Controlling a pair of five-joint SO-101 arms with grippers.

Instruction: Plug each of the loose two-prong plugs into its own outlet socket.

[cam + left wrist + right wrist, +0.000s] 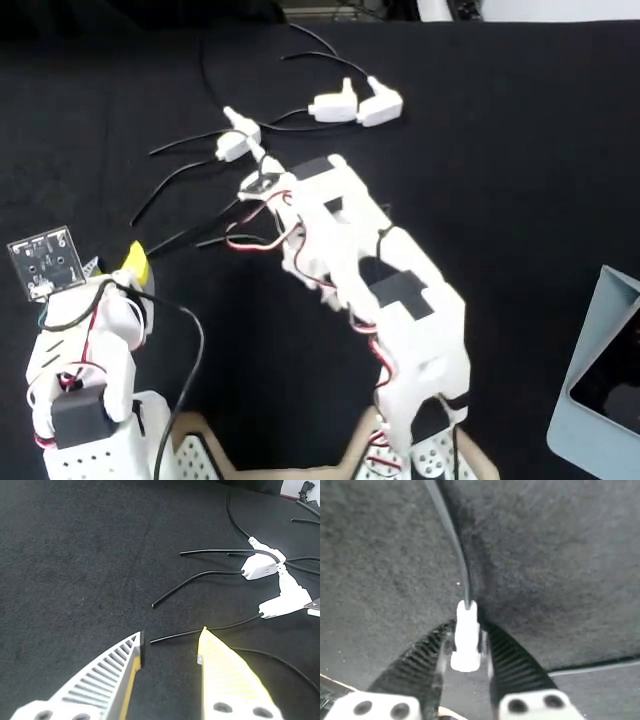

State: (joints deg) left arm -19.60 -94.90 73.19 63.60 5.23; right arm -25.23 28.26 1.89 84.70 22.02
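Left gripper (170,645): low at the table's left, white and yellow fingers spread, holding nothing, tips over a black cable (220,628). Right gripper (467,630): mid-table, fingers pinched on a white plug (466,645), its cord trailing over the black cloth (520,150). Another plug (232,149) lies just beside it among loose cables. Farther right, two white connectors (355,105) touching. Right edge: grey-blue stand (590,380).

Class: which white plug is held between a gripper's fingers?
The plug in the right gripper; the other plugs lie loose on the black table.
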